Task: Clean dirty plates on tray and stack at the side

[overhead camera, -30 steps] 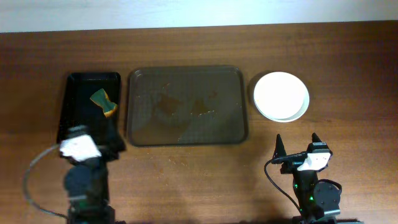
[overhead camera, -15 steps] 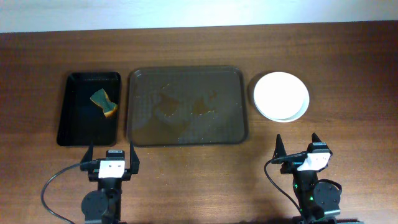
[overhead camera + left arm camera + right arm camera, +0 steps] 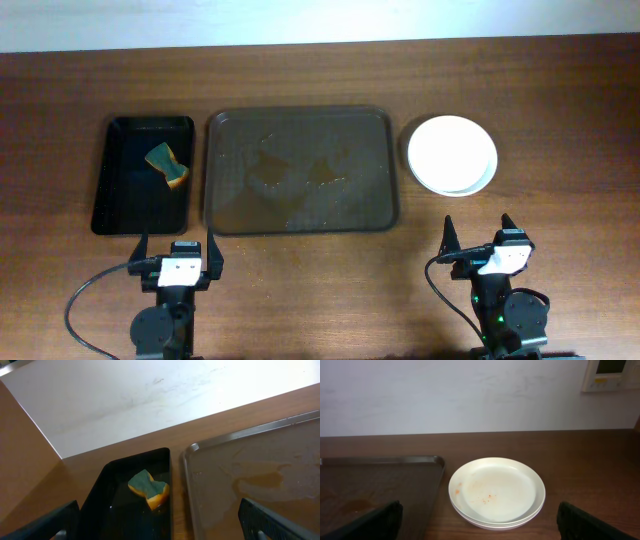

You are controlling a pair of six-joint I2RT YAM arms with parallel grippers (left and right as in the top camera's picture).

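Note:
The white plates (image 3: pixel 452 153) sit stacked on the table, right of the large dark brown tray (image 3: pixel 300 169). In the right wrist view the top plate (image 3: pixel 496 489) shows faint orange specks. The tray holds no plates, only wet smears, and also shows in the left wrist view (image 3: pixel 260 480) and the right wrist view (image 3: pixel 375 490). My left gripper (image 3: pixel 178 254) is open and empty at the front left, below the black tray. My right gripper (image 3: pixel 476 235) is open and empty, in front of the plates.
A smaller black tray (image 3: pixel 143 172) at the left holds a green and yellow sponge (image 3: pixel 167 164), which also shows in the left wrist view (image 3: pixel 148 488). A white wall runs along the table's far edge.
My left arm has drawn back from the black tray to the front of the table and stands with its gripper open. The right arm has not moved.

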